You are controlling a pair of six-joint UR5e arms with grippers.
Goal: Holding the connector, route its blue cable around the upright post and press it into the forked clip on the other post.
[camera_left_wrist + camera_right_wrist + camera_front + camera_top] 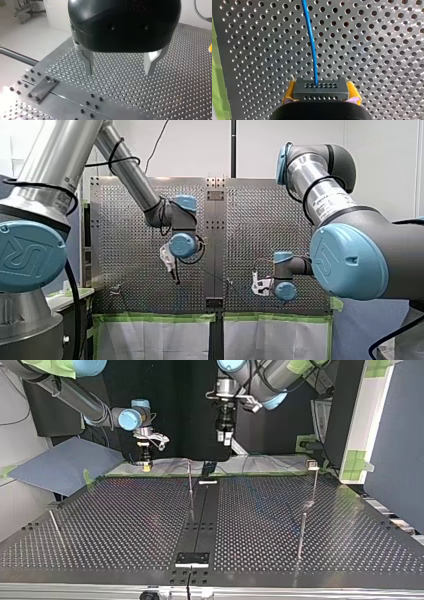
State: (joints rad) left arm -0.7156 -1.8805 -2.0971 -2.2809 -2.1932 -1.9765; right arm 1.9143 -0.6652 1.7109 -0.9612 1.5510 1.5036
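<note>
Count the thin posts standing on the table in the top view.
4: left post near the view's left edge; middle post at the far side; far right post; nearer right post. More may be hidden.

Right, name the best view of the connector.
Right wrist view: the connector sits close between my right gripper's yellow pads, blue cable leaving it. Front and top views show it too small; left wrist view, not at all.
</note>
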